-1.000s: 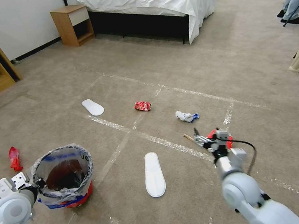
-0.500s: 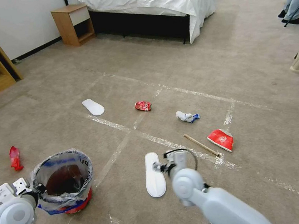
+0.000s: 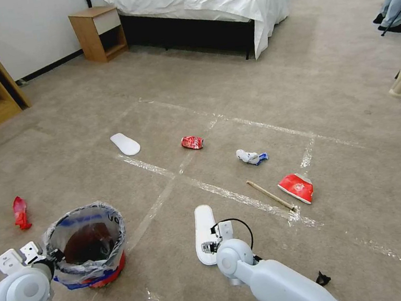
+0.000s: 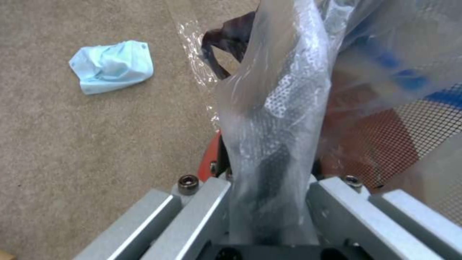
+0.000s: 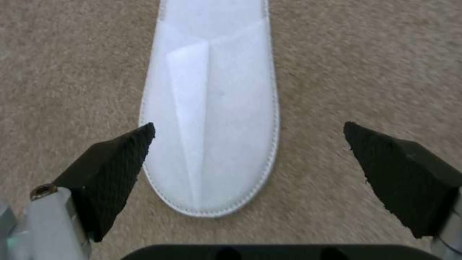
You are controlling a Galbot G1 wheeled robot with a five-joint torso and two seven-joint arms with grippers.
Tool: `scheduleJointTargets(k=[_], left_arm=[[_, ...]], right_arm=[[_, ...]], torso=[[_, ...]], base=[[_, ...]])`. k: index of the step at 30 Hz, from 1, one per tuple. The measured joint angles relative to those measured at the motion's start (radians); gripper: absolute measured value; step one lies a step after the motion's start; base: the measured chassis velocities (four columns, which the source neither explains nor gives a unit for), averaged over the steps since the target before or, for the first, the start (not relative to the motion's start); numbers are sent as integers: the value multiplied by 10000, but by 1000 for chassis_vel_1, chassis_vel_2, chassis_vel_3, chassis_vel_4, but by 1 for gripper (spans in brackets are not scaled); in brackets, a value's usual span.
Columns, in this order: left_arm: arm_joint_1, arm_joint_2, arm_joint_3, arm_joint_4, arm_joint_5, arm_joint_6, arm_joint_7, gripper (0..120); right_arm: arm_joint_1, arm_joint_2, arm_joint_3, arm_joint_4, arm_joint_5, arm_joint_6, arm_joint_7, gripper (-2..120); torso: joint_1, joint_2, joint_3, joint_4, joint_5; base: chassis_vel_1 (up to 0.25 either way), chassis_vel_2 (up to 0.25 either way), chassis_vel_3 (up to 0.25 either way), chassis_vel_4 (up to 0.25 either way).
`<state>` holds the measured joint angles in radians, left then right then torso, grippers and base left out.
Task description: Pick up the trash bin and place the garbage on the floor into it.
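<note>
Step in hand: slipper pickup; right gripper (image 5: 248,151) spread wide above white slipper (image 5: 212,104); left gripper (image 4: 269,195) clamps trash bin (image 3: 86,241) rim; next: descend, close.

Left gripper (image 3: 48,257) mostly behind own wrist and trash bin (image 3: 86,241) rim in head view; in left wrist view fingers buried under clear liner (image 4: 274,137), contact w/ rim not readable. Bin bottom too dark to tell contents. Right gripper (image 5: 248,142) masked by forearm in head view. Near slipper (image 5: 212,101) cut off by frame edge in right wrist view, part covered by arm in head view. Small black scrap (image 3: 323,279) on floor (image 3: 342,120) too small to ID.
</note>
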<state>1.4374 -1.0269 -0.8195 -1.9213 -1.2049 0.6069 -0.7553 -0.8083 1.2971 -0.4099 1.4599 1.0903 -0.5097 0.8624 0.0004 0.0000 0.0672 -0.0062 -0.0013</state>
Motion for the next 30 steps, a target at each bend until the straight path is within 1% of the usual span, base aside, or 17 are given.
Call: scheduleJointTargets(k=[5,10,16,20,30], left_arm=[[104,-118,-43,-138,55,-8,5,1],[218,-151,-83,-264,70,-12,14,0],[379,-139,-219,-468,55,-34,18,0],[410,-116,-278,-501,42,-46,10,0],[418,-134,-306,-588,25,-60,-5,0]], right_arm=[[271,214,-233,-526,-71,325,-471,100],[454,403,-388,-946,-147,483,-670,100],[723,799,-581,-1934,-523,784,-1019,100],[764,871,-603,-2129,-611,847,-1113,100],[696,814,-601,-2103,-668,883,-1168,100]], torso=[[0,0,0,0,-1],[1,0,0,-1,-5],[0,-1,1,-1,-4],[1,0,1,0,-2],[0,0,1,0,-1]], base=[[0,0,0,0],[0,0,0,0],[0,0,0,0],[0,0,0,0],[0,0,0,0]])
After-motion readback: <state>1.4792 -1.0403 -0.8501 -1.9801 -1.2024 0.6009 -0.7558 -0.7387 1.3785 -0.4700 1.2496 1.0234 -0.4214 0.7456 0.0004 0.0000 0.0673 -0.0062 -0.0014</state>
